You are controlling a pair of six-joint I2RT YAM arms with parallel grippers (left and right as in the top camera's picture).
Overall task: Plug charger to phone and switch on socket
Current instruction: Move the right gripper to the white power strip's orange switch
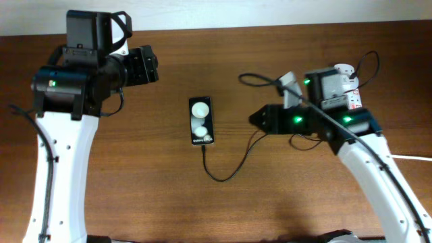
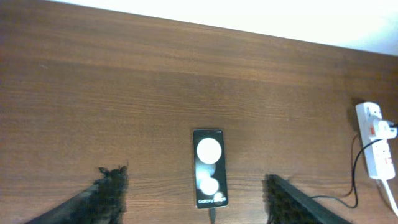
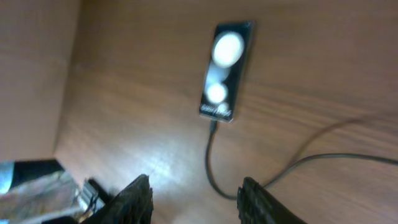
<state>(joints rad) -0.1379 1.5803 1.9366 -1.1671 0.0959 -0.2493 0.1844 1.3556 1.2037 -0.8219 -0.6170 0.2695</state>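
Observation:
The black phone (image 1: 201, 120) lies flat mid-table, its screen showing two white round shapes. It also shows in the left wrist view (image 2: 209, 176) and the right wrist view (image 3: 222, 70). The thin black charger cable (image 1: 223, 177) runs from the phone's lower edge, loops, and leads right toward the socket (image 1: 351, 91), which is partly hidden behind my right arm. In the left wrist view the socket (image 2: 376, 140) has a white adapter plugged in. My left gripper (image 1: 154, 66) (image 2: 194, 177) is open and empty, raised to the left of the phone. My right gripper (image 1: 260, 119) (image 3: 196, 183) is open and empty, right of the phone above the cable (image 3: 211, 162).
The brown wooden table (image 1: 135, 175) ends at a white wall along the back. The socket's thick white cord (image 1: 412, 157) trails off to the right edge. A cable loop (image 1: 260, 81) rises behind my right arm.

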